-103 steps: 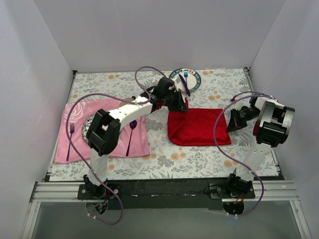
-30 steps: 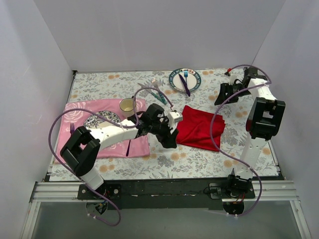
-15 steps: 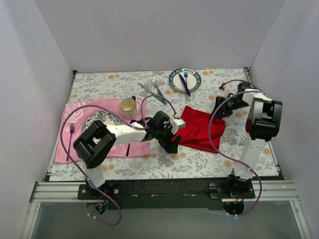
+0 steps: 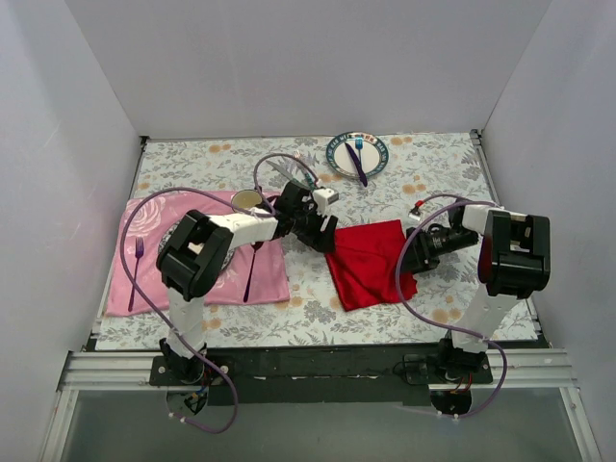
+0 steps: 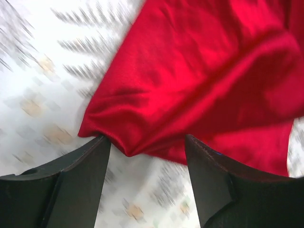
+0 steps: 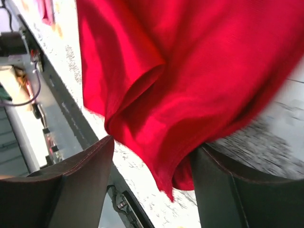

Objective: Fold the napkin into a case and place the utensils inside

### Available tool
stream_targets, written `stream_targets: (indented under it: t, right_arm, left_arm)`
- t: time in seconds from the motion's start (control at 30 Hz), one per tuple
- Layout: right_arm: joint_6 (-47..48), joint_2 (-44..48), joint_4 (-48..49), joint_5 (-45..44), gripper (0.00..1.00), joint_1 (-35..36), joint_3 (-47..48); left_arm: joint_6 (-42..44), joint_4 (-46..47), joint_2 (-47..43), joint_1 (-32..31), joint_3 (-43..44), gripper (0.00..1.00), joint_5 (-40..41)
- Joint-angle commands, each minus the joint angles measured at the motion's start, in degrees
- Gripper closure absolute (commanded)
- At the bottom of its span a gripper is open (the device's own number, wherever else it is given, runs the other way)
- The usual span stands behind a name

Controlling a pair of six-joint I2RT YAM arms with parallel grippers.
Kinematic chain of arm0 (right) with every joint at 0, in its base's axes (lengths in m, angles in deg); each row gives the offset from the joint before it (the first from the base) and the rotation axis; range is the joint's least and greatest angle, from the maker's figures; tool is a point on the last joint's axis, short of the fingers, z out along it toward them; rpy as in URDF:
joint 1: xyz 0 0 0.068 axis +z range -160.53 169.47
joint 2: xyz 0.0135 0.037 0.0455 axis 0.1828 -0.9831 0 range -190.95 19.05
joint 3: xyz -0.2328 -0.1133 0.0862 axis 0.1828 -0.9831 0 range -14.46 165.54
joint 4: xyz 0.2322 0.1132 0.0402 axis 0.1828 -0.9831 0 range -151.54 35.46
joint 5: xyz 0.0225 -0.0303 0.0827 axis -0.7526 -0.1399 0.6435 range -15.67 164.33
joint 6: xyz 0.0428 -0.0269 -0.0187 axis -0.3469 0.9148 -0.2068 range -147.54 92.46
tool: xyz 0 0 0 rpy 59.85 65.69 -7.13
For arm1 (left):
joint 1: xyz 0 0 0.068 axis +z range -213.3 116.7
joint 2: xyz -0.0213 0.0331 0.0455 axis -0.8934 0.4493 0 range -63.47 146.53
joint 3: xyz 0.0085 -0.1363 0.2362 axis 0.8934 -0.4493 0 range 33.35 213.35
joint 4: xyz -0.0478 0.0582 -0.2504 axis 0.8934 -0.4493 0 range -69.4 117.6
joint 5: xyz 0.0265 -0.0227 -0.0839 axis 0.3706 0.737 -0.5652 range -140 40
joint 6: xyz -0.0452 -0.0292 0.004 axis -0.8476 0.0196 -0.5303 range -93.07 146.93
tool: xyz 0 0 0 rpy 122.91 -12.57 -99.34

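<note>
Bare tablecloth (image 4: 375, 197) lies between the napkin (image 4: 371, 265) and the plate (image 4: 380, 159); the cup (image 4: 247, 200) stands just beside the left arm (image 4: 245, 227).

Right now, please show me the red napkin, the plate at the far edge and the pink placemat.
red napkin (image 4: 368, 269), top view, middle of the cloth.
plate (image 4: 381, 157), top view, right side of its rim.
pink placemat (image 4: 272, 281), top view, bare part near its right edge.

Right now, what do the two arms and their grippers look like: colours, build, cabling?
Both the left arm and the right arm have white links joined by bulky black joint housings. A loose purple cable loops along each one. The left gripper and the right gripper each have two broad, flat, matte black fingers. No markings are legible.
</note>
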Motion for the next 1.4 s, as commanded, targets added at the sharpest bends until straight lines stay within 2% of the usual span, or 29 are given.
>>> stream_targets:
  t: [0.0,0.13,0.23,0.3,0.4,0.5,0.53,0.57,0.63,0.73,0.83,1.0,1.17,1.37]
  right_arm:
    - [3.28,2.42,-3.46,5.16,0.27,4.20,-0.93]
    - [3.71,1.63,-5.73,5.96,0.27,6.06,-1.20]
    - [5.64,2.15,-9.86,4.29,0.29,5.36,0.81]
    - [6.18,4.25,-10.84,4.20,0.30,2.81,1.52]
    - [6.18,6.37,-11.46,2.80,0.36,-0.09,3.80]
    - [2.41,8.30,-7.69,1.65,0.46,-0.62,5.22]
    - [0.92,8.66,-6.29,2.87,0.54,-0.54,5.30]
    - [-0.92,9.01,-4.62,3.75,0.58,-0.45,5.48]
    - [-6.11,9.54,0.30,4.98,0.71,0.08,5.74]
    - [-12.44,9.37,8.21,3.77,0.80,1.66,5.40]
    - [-18.14,7.96,15.49,1.58,0.92,2.80,4.60]
    - [-22.12,3.83,20.35,-0.63,0.94,3.51,4.08]
    - [-25.28,1.29,25.09,-3.45,0.96,3.77,3.37]
    - [-27.57,-0.39,26.77,-5.20,0.97,3.86,3.46]
  left_arm:
    - [-0.18,-2.42,7.20,3.33,7.18,0.36,4.38]
    - [0.61,-5.49,7.13,5.79,12.20,0.36,0.53]
    - [3.06,-5.85,1.16,6.32,8.26,0.36,-4.21]
    - [4.04,-5.76,-6.13,6.32,4.04,0.36,-5.72]
    - [7.28,-5.50,-14.13,6.32,0.00,0.36,-10.54]
    - [17.19,-7.34,-16.61,6.15,0.51,0.35,-18.27]
    - [20.44,-8.22,-16.35,5.62,1.13,0.34,-19.95]
    - [24.83,-8.92,-15.83,5.01,2.00,0.34,-19.79]
    - [26.18,-8.84,-13.28,2.04,5.42,0.33,-16.47]
    - [24.18,-5.52,-9.94,-2.62,7.72,0.33,-7.16]
    - [22.06,0.81,-7.40,-6.05,7.46,0.33,-3.18]
    - [21.36,3.64,-0.54,-9.76,13.33,0.33,0.07]
    - [21.09,2.06,7.98,-12.31,21.59,0.31,2.18]
    - [19.77,-2.24,13.70,-12.75,26.79,0.30,0.96]
